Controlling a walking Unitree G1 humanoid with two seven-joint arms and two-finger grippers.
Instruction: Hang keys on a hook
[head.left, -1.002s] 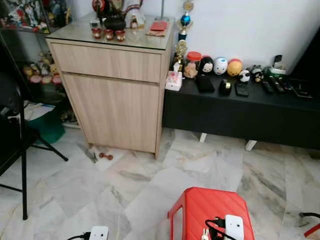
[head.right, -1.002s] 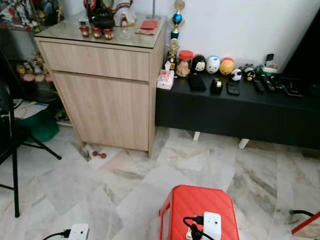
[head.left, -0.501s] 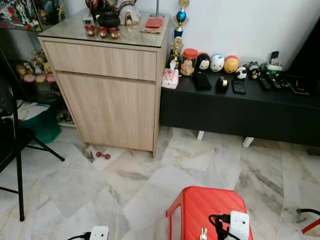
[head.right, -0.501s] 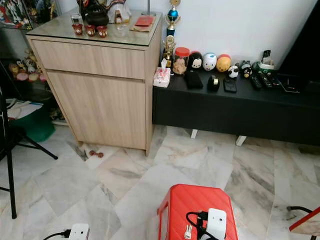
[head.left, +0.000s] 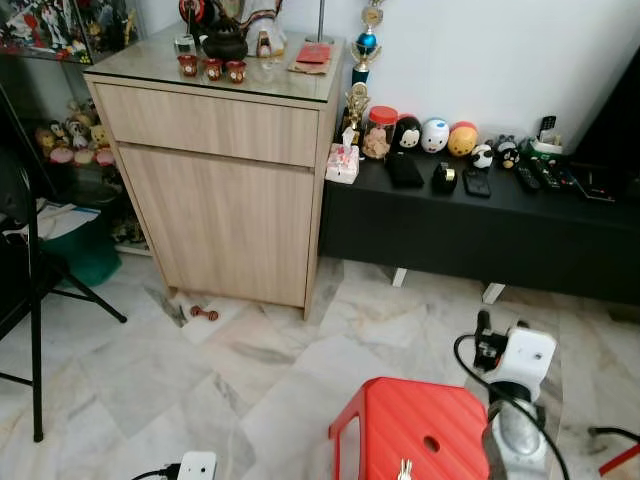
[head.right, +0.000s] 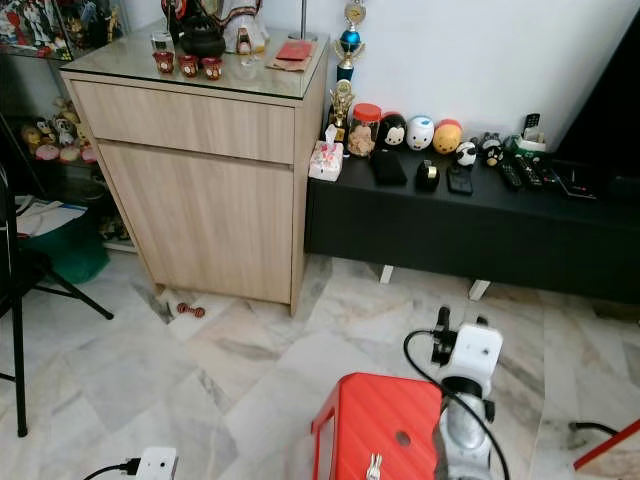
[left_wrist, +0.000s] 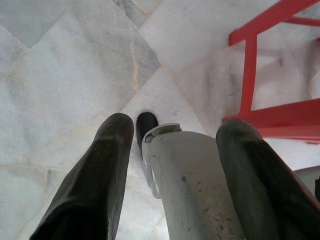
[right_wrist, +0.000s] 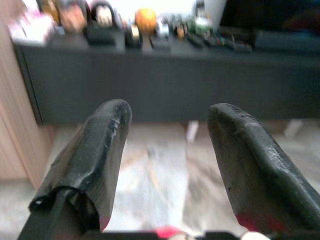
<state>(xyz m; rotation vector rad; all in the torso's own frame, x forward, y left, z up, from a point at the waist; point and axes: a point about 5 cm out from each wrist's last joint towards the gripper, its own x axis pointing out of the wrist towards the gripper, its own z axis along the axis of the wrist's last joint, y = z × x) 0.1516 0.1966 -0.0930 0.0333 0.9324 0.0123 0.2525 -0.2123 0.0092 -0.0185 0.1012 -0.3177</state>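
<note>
A small bunch of keys (head.left: 404, 469) lies on the front of the red plastic stool (head.left: 425, 425) at the bottom of the head views. My right arm (head.left: 520, 365) is raised just right of the stool, above the marble floor. In the right wrist view my right gripper (right_wrist: 167, 150) is open, holds nothing, and points toward the low black console (right_wrist: 150, 80). My left arm hangs low at the left, its white wrist block (head.left: 198, 466) at the frame's bottom edge. The left gripper (left_wrist: 175, 165) is open, pointing down at the floor beside a red stool leg (left_wrist: 248, 75).
A tall wooden cabinet (head.left: 225, 170) stands against the wall, with the black console (head.left: 480, 225) of figurines and remotes to its right. A black folding chair (head.left: 30, 290) is at the left. A small red dumbbell (head.left: 205, 313) lies on the floor by the cabinet.
My right arm has lifted from over the stool's front edge up to the stool's right side. The keys lie where they were. The camera has shifted slightly.
</note>
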